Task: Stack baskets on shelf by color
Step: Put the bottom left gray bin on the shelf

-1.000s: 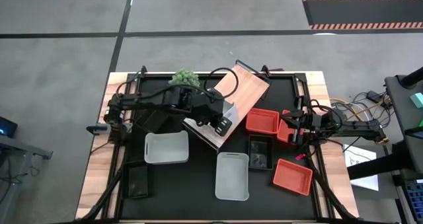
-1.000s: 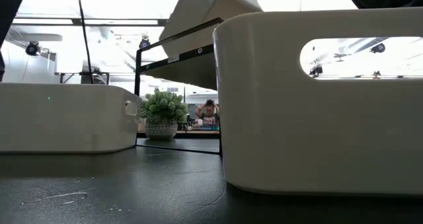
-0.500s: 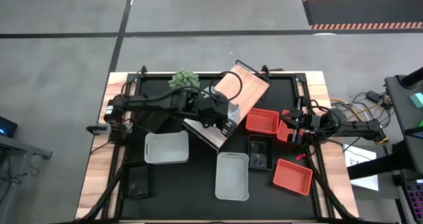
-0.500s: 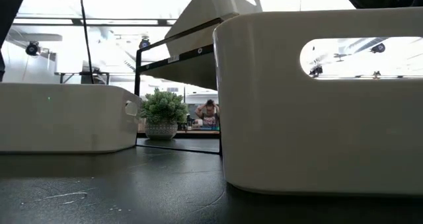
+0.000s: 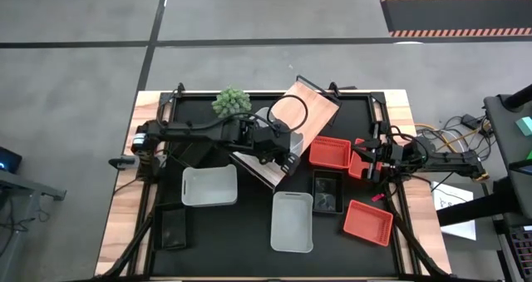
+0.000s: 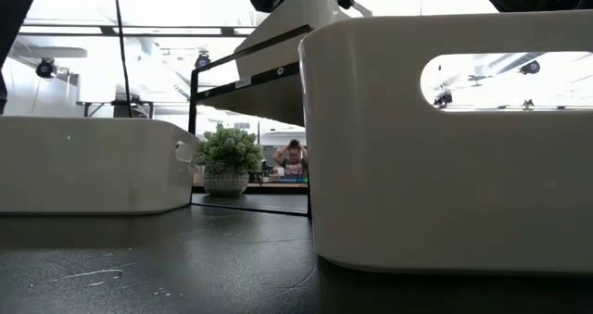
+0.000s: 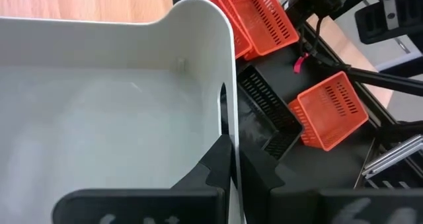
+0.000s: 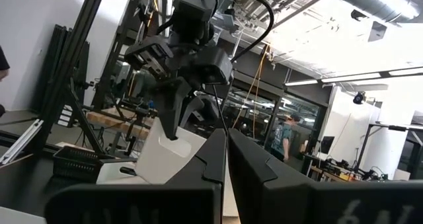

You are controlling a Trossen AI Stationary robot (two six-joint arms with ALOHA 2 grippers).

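Looking straight down first, my left gripper (image 5: 287, 151) hangs over the tilted wooden shelf (image 5: 312, 109) at the middle of the black tabletop (image 5: 249, 232), its fingers pinched on the rim of a white basket (image 5: 283, 136) held above the shelf's near-left end. Two more white baskets rest on the tabletop: one (image 5: 209, 186) near and to the left, another (image 5: 292, 222) near the middle. An orange basket (image 5: 330, 152) sits just right of the shelf, a second orange basket (image 5: 368, 221) lies near right, and a black basket (image 5: 327, 191) is between them. A green plant (image 5: 232, 101) stands at the far side, left of the shelf. My right gripper (image 5: 368, 161) waits at the right edge of the tabletop; from here I cannot tell how its fingers stand.

From tabletop height, the near-middle white basket (image 6: 445, 138) fills the right side and the left one (image 6: 93, 166) lies low on the left. The shelf's dark frame (image 6: 250, 59) rises between them, with the plant (image 6: 227, 157) beyond it and a person far off in the room.

My left wrist camera shows my fingers (image 7: 221, 164) closed on the thin wall of the white basket (image 7: 99, 112), with the wood board behind it and orange baskets (image 7: 330, 108) and the black one (image 7: 268, 112) past its edge.

My right wrist camera shows my own fingers (image 8: 215, 151) pressed together, closed on nothing, and the left gripper (image 8: 182, 85) farther off, holding its white basket (image 8: 168, 154) by the rim.
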